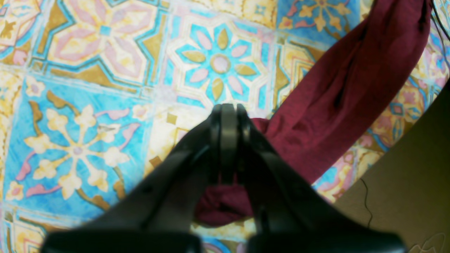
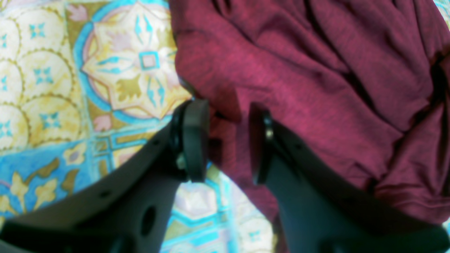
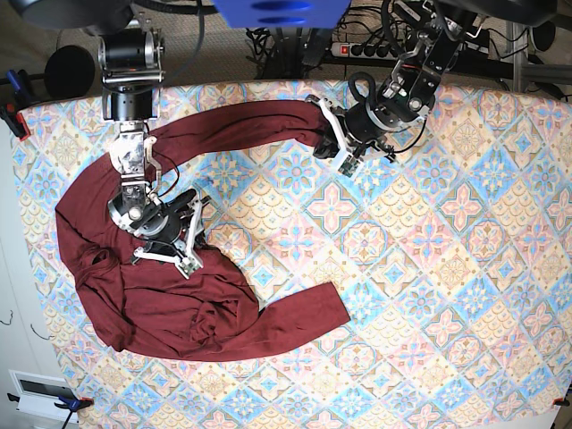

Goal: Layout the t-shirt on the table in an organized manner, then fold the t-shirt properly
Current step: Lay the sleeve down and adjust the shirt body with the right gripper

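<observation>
The dark maroon t-shirt (image 3: pixel 161 313) lies crumpled at the left of the tiled table (image 3: pixel 429 250). One long sleeve arcs along the back edge toward the middle, and another sleeve stretches right along the front. My left gripper (image 3: pixel 323 136) is shut above the end of the back sleeve. In the left wrist view the left gripper (image 1: pixel 228 107) has maroon t-shirt (image 1: pixel 334 105) cloth bunched under its closed fingers. My right gripper (image 3: pixel 195 239) sits at the shirt's inner edge. Up close, the right gripper (image 2: pixel 227 105) stands open with the edge of the t-shirt (image 2: pixel 299 88) lying between the fingers, not pinched.
The table (image 1: pixel 88 105) ends close to the left gripper, where brown floor (image 1: pixel 404 168) shows beyond its edge. Behind the table's back edge, a power strip and cables (image 3: pixel 357 49) lie near the arm bases. Patterned table (image 2: pixel 42 88) cloth shows left of the right gripper.
</observation>
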Controlling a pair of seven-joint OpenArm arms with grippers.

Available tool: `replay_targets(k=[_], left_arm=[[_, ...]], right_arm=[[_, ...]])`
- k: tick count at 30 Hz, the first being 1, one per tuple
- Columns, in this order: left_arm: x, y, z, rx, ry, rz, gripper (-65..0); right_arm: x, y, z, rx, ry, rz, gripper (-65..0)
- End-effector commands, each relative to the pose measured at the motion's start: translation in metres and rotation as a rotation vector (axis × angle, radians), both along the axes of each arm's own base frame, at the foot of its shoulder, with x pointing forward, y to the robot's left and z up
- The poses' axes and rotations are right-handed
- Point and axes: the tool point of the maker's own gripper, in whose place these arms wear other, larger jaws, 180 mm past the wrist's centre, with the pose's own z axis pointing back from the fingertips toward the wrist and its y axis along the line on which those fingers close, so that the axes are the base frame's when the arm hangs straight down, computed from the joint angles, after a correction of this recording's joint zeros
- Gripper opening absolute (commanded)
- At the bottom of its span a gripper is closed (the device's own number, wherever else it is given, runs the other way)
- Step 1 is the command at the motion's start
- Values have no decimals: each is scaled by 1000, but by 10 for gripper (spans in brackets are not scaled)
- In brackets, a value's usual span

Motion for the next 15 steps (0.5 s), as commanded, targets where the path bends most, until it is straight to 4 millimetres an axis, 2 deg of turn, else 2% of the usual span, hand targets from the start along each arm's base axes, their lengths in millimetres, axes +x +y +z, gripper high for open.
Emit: replay_targets(k=[1, 4, 9, 12, 15], left_arm=[[7, -2, 11, -26, -39, 2, -650], [8, -2, 12, -26, -42, 2, -650], [9, -2, 12, -26, -43, 2, -650], [9, -2, 12, -26, -43, 2, -650], [9, -2, 12, -26, -43, 2, -650]], right_arm=[[12, -1, 15, 12, -49, -1, -459], [9, 1, 5, 25, -29, 2, -459], [-2, 1, -27, 62, 44, -6, -459], [13, 3, -24, 99, 21, -6, -460], [15, 3, -31, 118, 35, -13, -460]])
